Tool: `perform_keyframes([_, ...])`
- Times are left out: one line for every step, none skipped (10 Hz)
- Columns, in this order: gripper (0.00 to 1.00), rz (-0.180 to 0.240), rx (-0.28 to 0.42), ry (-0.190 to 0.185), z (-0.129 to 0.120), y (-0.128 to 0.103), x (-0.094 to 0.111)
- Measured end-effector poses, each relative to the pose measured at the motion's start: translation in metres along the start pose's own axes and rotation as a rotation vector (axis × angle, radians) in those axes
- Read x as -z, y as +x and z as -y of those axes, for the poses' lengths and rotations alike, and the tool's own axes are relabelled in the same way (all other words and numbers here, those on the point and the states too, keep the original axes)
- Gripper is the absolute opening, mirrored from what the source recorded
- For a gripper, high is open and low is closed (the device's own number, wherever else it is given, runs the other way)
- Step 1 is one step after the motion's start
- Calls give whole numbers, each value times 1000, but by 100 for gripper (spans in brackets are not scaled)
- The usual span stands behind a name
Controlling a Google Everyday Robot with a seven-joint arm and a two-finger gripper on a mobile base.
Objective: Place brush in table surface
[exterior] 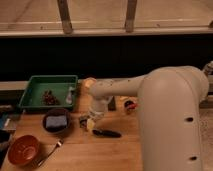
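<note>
The brush (106, 133) lies on the wooden table surface (80, 157), glossy black all along, near the table's middle. My gripper (93, 120) hangs from the white arm just above and to the left of the brush, at its left end. Whether it touches the brush does not show.
A green tray (35, 82) with brown bits stands at the back left. A dark bowl (55, 122) holding a blue-grey block sits left of the gripper. A red-brown bowl (22, 150) and a fork (51, 149) lie front left. Small red and black items (130, 105) sit behind the arm.
</note>
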Motion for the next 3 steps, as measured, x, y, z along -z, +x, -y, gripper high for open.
perform_keyframes([53, 1, -1, 0, 0, 0, 0])
perform_keyframes([53, 0, 0, 0, 0, 0, 0])
perform_keyframes([53, 0, 1, 0, 0, -1, 0])
